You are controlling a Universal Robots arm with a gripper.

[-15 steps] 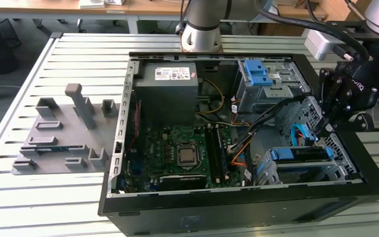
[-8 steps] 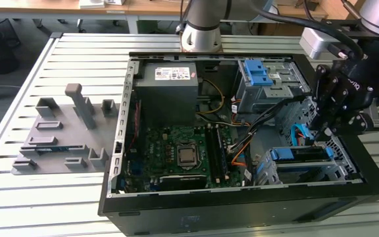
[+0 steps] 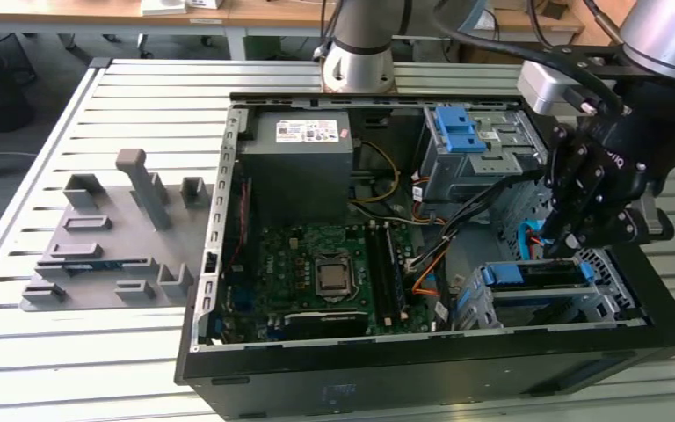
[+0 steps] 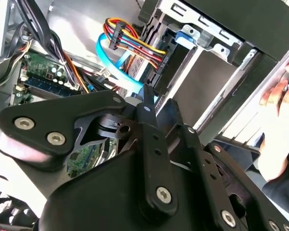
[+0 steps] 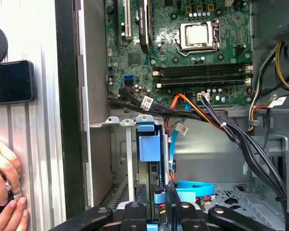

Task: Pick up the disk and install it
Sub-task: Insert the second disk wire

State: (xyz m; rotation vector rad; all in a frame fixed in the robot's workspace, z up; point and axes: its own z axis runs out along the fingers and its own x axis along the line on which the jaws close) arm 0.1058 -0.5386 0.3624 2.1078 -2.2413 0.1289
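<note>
The disk (image 3: 537, 274) stands on edge in the metal drive cage (image 3: 601, 303) at the case's front corner, on the exterior view's right, its blue carrier bracket facing up. In the first wrist view the disk (image 5: 149, 144) is seen edge-on in the slot. My gripper (image 3: 558, 249) reaches down onto its near end. In the first wrist view my gripper (image 5: 156, 202) has its black fingers close on either side of the blue carrier tab, not yet shut on it. In the second wrist view my gripper (image 4: 159, 108) shows the same narrow gap between its fingers.
A light-blue data cable (image 5: 192, 187) and bundled power wires (image 5: 221, 125) run close beside the slot. The motherboard (image 3: 314, 272), power-supply box (image 3: 308, 149) and an upper cage with a blue latch (image 3: 460, 132) fill the case. A person's hand (image 5: 5, 197) rests outside the case wall. A grey fixture (image 3: 115, 237) sits on the table.
</note>
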